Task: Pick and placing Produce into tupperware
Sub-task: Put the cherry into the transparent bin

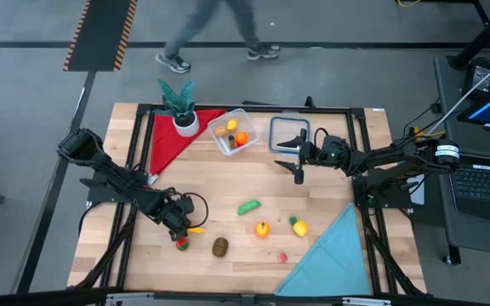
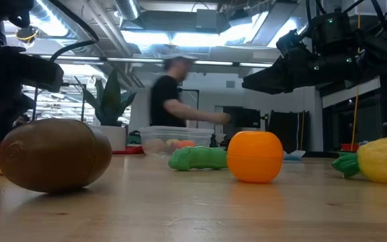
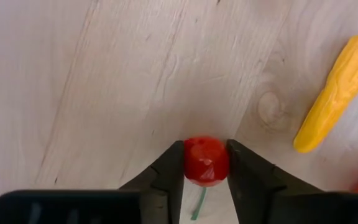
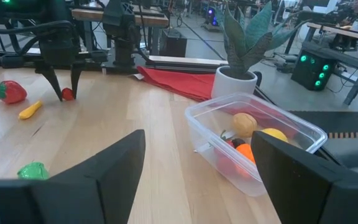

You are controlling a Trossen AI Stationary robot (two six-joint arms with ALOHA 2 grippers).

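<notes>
The left gripper (image 3: 206, 163) near the table's (image 1: 228, 183) front-left corner has its jaws pressing a small red fruit (image 3: 205, 160) — squeeze centred before lifting, then carry to the tupperware (image 1: 233, 132) by the back edge. The right gripper (image 1: 299, 159) hovers open. Loose pieces — about eight; one tupperware, holding three or four.

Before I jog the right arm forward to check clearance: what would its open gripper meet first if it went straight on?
Probably the tupperware: it lies just ahead of the right gripper, near the wrist view's centre, though depth is hard to judge.
</notes>
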